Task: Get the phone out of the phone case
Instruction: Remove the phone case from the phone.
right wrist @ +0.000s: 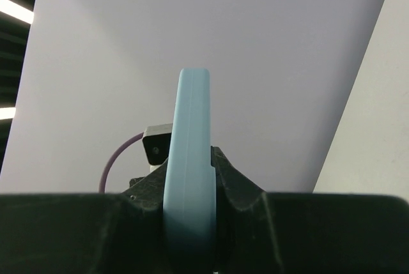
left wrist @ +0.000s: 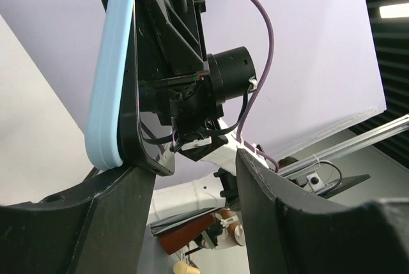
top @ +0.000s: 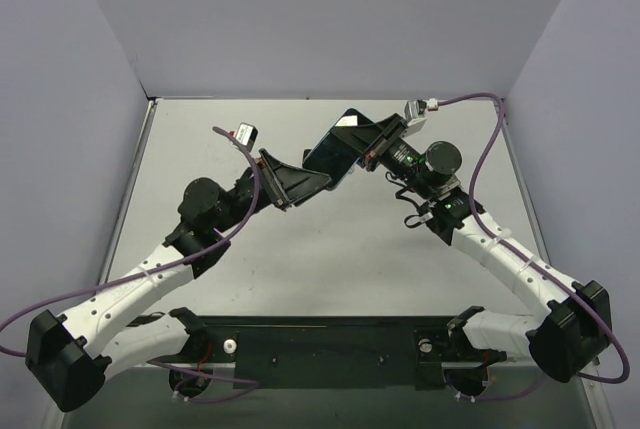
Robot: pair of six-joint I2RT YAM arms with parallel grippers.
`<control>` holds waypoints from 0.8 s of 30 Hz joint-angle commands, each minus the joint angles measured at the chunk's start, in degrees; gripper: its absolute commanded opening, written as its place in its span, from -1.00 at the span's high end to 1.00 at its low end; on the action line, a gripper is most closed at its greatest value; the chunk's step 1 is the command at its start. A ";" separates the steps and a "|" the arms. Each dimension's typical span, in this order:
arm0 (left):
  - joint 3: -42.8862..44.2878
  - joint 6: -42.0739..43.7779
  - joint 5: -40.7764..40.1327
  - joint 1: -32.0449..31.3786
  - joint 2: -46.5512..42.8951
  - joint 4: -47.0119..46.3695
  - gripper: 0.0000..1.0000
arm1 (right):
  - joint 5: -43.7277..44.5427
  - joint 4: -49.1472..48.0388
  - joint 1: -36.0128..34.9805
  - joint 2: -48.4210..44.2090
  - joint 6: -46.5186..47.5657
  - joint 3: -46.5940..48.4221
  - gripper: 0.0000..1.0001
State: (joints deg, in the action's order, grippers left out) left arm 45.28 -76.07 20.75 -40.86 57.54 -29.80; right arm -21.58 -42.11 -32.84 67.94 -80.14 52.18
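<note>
Right wrist view, right gripper (right wrist: 190,188) clamped on blue phone case (right wrist: 192,127), left gripper (left wrist: 192,172) apart at its corner

Black slab phone (top: 335,149) sits in the light-blue soft phone case (right wrist: 190,159), both up off the grey table (top: 330,259), mid-rear. Right gripper (top: 375,139) is at the case's right end, with the case edge-on between its fingers. Left gripper (top: 305,181) is just left and in front, with the phone's near corner at its mouth.
</note>
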 commanded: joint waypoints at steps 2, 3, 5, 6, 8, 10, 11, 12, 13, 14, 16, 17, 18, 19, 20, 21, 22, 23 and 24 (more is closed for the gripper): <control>0.95 2.24 -8.36 3.24 0.21 3.77 -0.21 | -12.07 -6.24 -2.49 -3.25 0.76 2.75 1.00; 1.30 3.46 -9.06 3.42 -0.06 5.27 -0.20 | -13.30 -5.45 -2.58 -3.34 1.30 3.36 1.00; 2.27 4.79 -9.67 3.51 -0.32 7.11 -0.17 | -14.88 -2.46 -2.84 -3.78 4.19 4.50 1.00; 2.62 5.05 -9.77 3.51 -0.41 7.30 -0.14 | -15.33 1.11 -3.02 -4.30 7.33 4.85 1.00; 2.71 4.97 -9.50 3.60 -0.15 6.60 -0.01 | -15.86 7.87 -3.37 -5.01 13.15 6.61 1.00; 2.97 4.53 -8.19 3.60 0.47 5.55 0.10 | -15.77 12.55 -3.90 -5.28 16.84 8.11 1.00; 3.15 4.44 -7.49 3.51 1.08 5.02 0.13 | -16.03 13.10 -4.33 -5.02 17.90 8.72 1.00; 3.15 4.09 -7.31 3.51 1.43 4.84 0.16 | -15.95 13.19 -4.51 -5.01 18.09 8.81 1.00; 2.89 3.92 -7.22 3.51 1.78 4.41 0.17 | -15.95 13.02 -5.12 -4.66 18.78 8.81 1.00; 2.71 3.39 -7.04 3.51 2.05 3.88 0.21 | -15.86 13.71 -5.56 -4.49 19.14 9.07 1.00; 1.84 2.08 -7.22 3.51 2.14 1.95 0.27 | -15.24 14.51 -6.88 -4.13 20.55 9.16 1.00; 0.79 1.46 -7.74 3.60 2.05 -0.23 0.28 | -14.89 15.29 -7.23 -4.05 21.94 9.08 1.00; 0.26 -0.03 -8.09 3.51 1.96 -1.21 0.28 | -14.37 16.43 -7.85 -4.13 22.74 9.25 1.00; -1.05 -0.74 -8.97 3.51 1.79 -3.49 0.29 | -13.84 18.27 -8.20 -4.13 24.49 9.51 1.00; -1.59 -2.22 -9.41 3.51 1.70 -4.55 0.36 | -13.58 18.72 -8.73 -4.05 25.46 9.52 1.00; -2.81 -2.85 -10.20 3.51 1.53 -6.56 0.42 | -13.05 19.86 -8.91 -4.22 26.51 9.69 1.00; -3.35 -3.72 -10.55 3.51 1.26 -7.89 0.53 | -12.44 20.48 -9.17 -4.31 27.31 9.52 1.00; -4.48 -3.99 -11.51 3.51 1.17 -10.17 0.61 | -11.56 20.83 -9.17 -4.57 28.10 9.25 1.00; -4.84 -4.52 -11.87 3.51 0.91 -11.75 0.73 | -10.59 20.75 -9.26 -4.75 28.28 8.64 1.00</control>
State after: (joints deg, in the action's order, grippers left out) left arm 41.28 -79.79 19.53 -38.63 57.80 -30.11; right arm -21.98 -26.20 -36.18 65.71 -55.18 59.92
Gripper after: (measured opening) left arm 0.244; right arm 0.125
